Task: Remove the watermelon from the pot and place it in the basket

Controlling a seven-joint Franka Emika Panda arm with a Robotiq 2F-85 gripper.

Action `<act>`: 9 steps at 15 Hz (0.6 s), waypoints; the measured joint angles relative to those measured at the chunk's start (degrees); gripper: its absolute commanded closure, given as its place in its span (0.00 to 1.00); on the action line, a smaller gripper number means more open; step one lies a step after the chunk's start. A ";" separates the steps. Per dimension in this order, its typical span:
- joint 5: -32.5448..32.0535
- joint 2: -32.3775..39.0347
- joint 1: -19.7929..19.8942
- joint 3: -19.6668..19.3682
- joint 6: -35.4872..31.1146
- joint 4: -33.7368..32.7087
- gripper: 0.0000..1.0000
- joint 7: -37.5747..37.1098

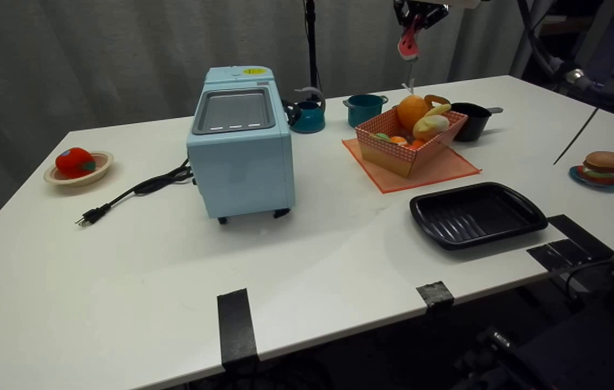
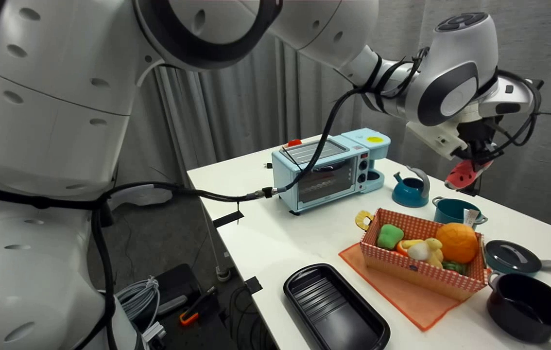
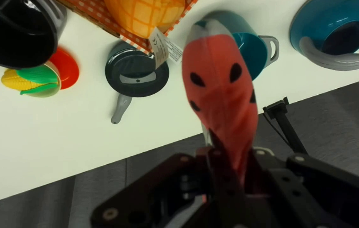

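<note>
The watermelon is a red plush slice with black seeds. It hangs in the air in both exterior views, and it also shows in the wrist view. My gripper is shut on its narrow end. The teal pot stands on the table below and is partly hidden by the watermelon in the wrist view. The red-checked basket stands beside the pot and holds several toy foods, including a large orange ball.
A teal kettle and a light blue toaster oven stand beyond the teal pot. A black pot and a dark lidded pan stand by the basket. An orange cloth lies under it. A black tray is nearer the front edge.
</note>
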State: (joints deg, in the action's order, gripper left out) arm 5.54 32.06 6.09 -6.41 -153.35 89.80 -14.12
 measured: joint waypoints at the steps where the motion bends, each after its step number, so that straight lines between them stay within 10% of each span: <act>1: -0.81 0.21 -0.51 -0.66 -1.76 0.34 0.97 -0.21; 9: -5.73 5.03 -6.79 -8.82 -14.37 -0.08 0.97 -6.15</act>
State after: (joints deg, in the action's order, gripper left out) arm -0.19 37.10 -0.69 -15.23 -167.73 89.72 -20.27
